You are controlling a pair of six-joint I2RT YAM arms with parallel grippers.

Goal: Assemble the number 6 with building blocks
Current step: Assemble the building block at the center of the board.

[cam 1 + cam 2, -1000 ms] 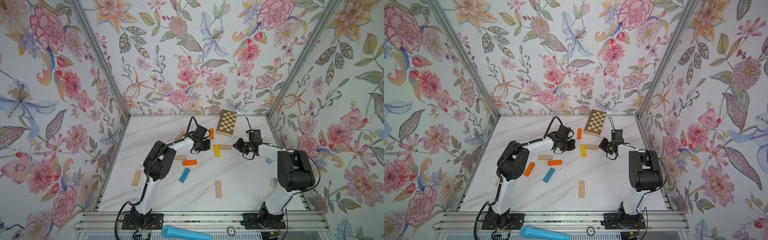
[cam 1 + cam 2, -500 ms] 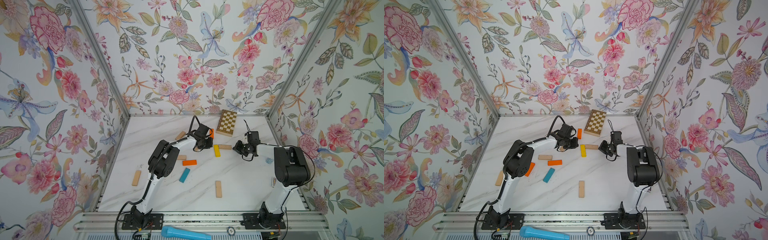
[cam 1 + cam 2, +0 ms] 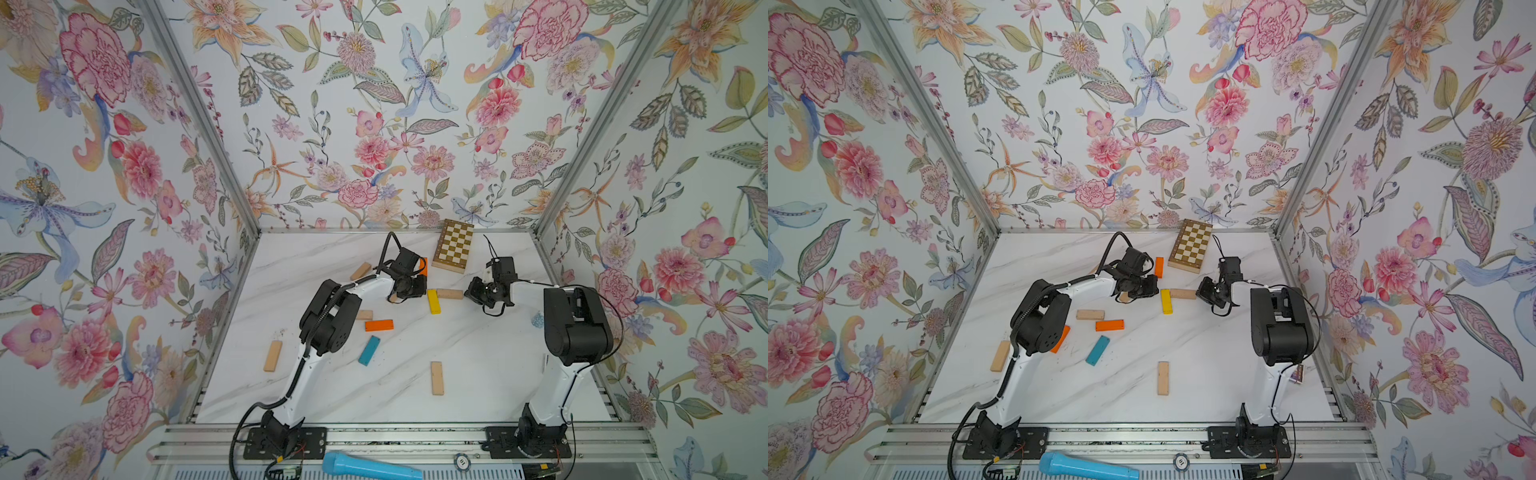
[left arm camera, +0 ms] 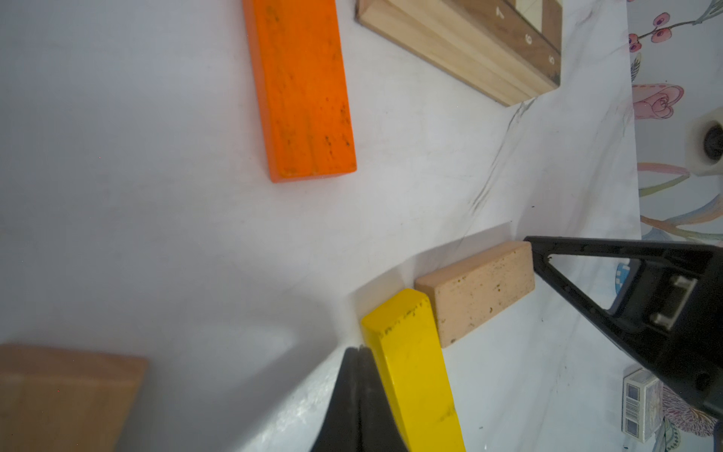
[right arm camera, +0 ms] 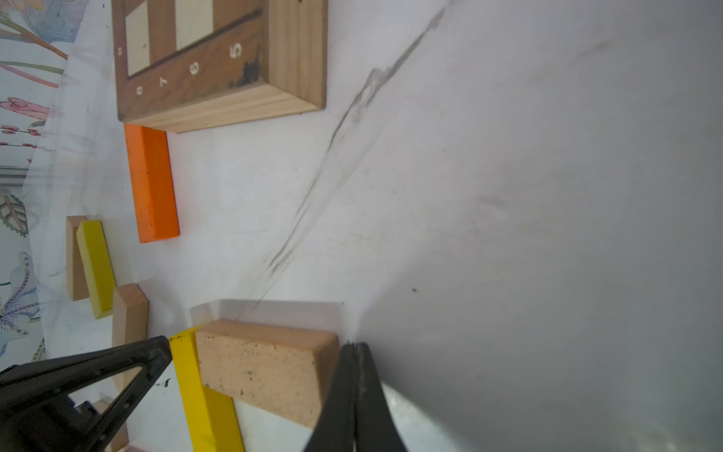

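Note:
A yellow block (image 3: 433, 301) and a beige block (image 3: 449, 294) lie on the table, meeting in an L-shaped corner. My left gripper (image 4: 359, 348) is shut and empty, its tip against the long side of the yellow block (image 4: 414, 371). My right gripper (image 5: 354, 345) is shut and empty too, its tip at the free end of the beige block (image 5: 262, 364). In both top views the two grippers face each other across this pair, the left gripper (image 3: 422, 290) and the right gripper (image 3: 467, 291). An orange block (image 3: 423, 266) lies just behind the left gripper.
A chequered board (image 3: 453, 251) stands at the back, close to the orange block. Loose blocks lie nearer the front: orange (image 3: 379, 325), teal (image 3: 369, 350), beige (image 3: 436, 377) and beige (image 3: 272, 355). A light-blue microphone (image 3: 370, 469) lies on the front rail.
The left arm has stretched further back and right, bringing its gripper against the yellow block. The right gripper has edged left to the beige block's end. The blocks have not visibly moved.

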